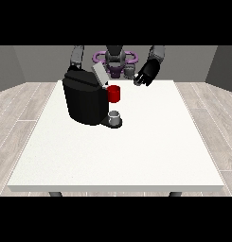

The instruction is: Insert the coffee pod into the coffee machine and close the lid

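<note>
I am seeing the hand at the view's right [145,75] hovering over the table's [136,151] far edge, fingers curling downward, though whether they are clamping anything I cannot tell. A grey thing [115,115] is sitting near the coffee machine's [84,97] base, well apart from the hand, leftward and nearer.

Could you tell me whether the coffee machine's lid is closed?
No, the grey lid stands tilted up above the black coffee machine.

We see even, soft light on the white table [136,156]; only faint shading lies beside the black coffee machine [84,99], with no glare on it.
</note>
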